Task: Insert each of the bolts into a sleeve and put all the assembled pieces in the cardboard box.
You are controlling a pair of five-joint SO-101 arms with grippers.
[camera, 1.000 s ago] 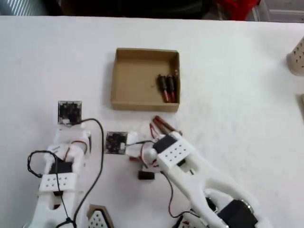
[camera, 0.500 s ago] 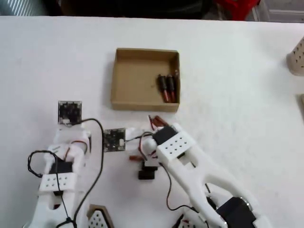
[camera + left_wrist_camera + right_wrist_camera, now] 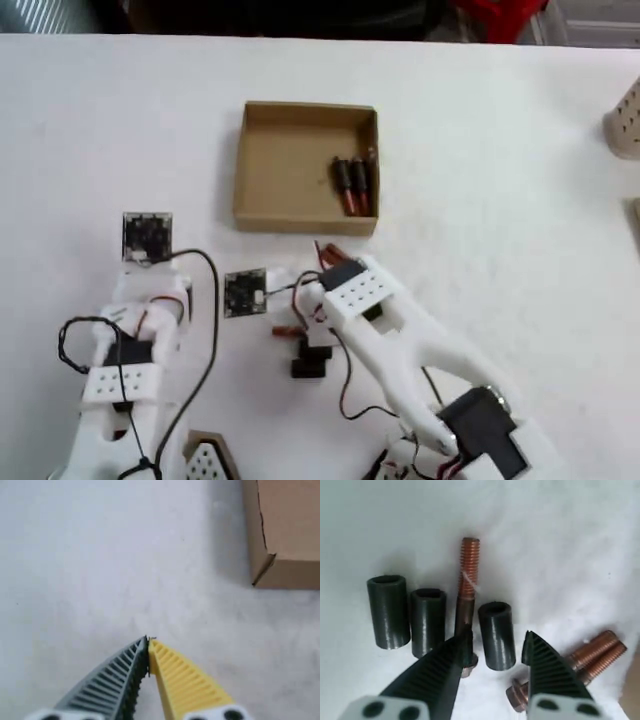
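White table (image 3: 500, 150), sleeves (image 3: 496, 635) flanking bolt (image 3: 467, 580), box (image 3: 285, 165) nearby

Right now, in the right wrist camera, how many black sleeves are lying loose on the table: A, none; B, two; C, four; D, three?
D: there is one black sleeve, a second sleeve right beside it, and a third sleeve on the far side of a lone bolt from those two.

white table (image 3: 500, 150); pale perforated object (image 3: 625, 125) at its right edge (cut off); red item (image 3: 495, 18) beyond far edge
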